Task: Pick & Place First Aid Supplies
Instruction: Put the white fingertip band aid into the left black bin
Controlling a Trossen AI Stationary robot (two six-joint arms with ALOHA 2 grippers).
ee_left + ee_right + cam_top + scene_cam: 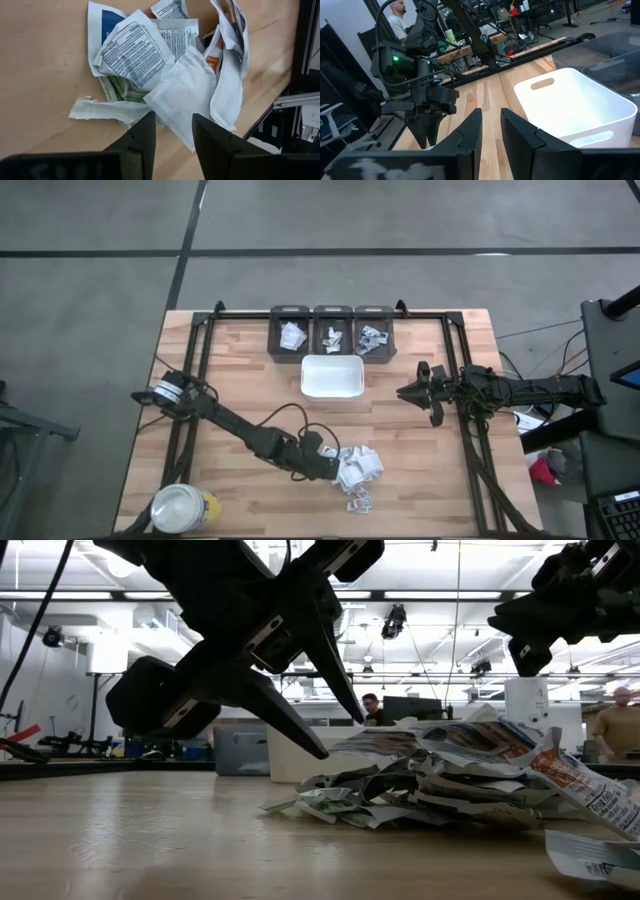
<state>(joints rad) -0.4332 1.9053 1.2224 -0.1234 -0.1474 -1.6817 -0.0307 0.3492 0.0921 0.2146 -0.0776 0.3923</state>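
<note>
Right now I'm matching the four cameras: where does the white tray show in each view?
High view: white tray at table centre, just below the three dark bins.
Low view: mostly hidden behind the packet pile; only a pale wall shows.
Left wrist view: not in it.
Right wrist view: at right, handle slot visible.
Shared landmark: the left gripper, also in the right wrist view.

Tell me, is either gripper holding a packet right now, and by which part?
Nothing is held. The left gripper is open just above the pile of packets, with only a corner of a white packet between its fingers. The right gripper waits empty beside the white tray.
</note>
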